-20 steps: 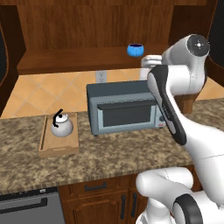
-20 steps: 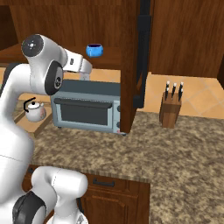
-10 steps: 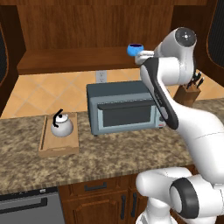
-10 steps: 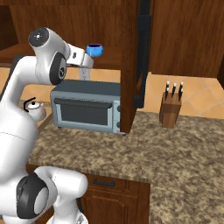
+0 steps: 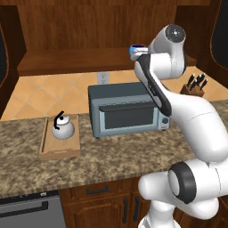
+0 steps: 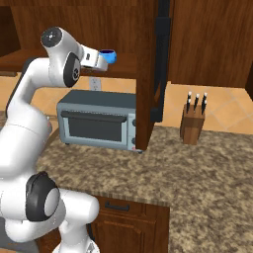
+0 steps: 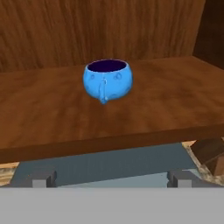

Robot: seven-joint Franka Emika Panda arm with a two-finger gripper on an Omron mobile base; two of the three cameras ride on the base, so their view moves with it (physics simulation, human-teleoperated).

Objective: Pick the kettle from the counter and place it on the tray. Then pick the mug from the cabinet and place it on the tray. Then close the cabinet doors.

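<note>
The mug [image 7: 107,80] sat upright on the cabinet [image 5: 80,26] shelf, handle facing the hand camera, nothing touching it. The jaws [image 7: 111,178] were wide open, tips spread apart, just short of the mug and level with the shelf edge, above the toaster oven [image 5: 127,109]. Kettle [image 5: 62,126] was already sitting on the tray [image 5: 46,142] on the desk [image 5: 111,151].

Arm raised high, tool [image 7: 107,180] held level.
Reaches up and forward from the base, elbow bent; finger tips set wide apart, gripping nothing.
</note>
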